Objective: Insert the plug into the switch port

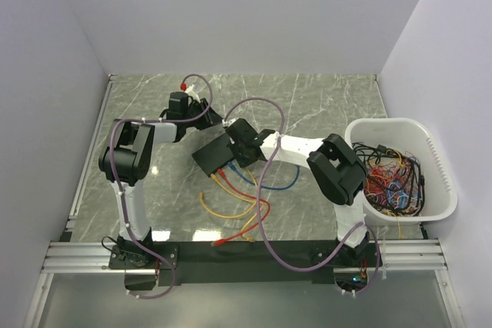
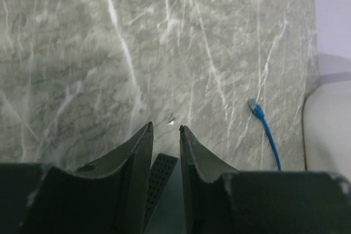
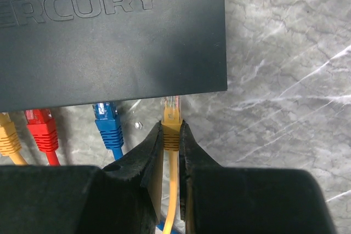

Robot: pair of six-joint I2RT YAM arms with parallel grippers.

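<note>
Facing the switch, our right claw grasps the yellow plug, tip just short of the socket edge — we should push straight and level, no skew — whether the left claw holds anything, we cannot tell.

Top camera looks down over the whole table; wrist cameras sit close, the right sharing the switch

Ports of switch (front edge) unseen
</note>
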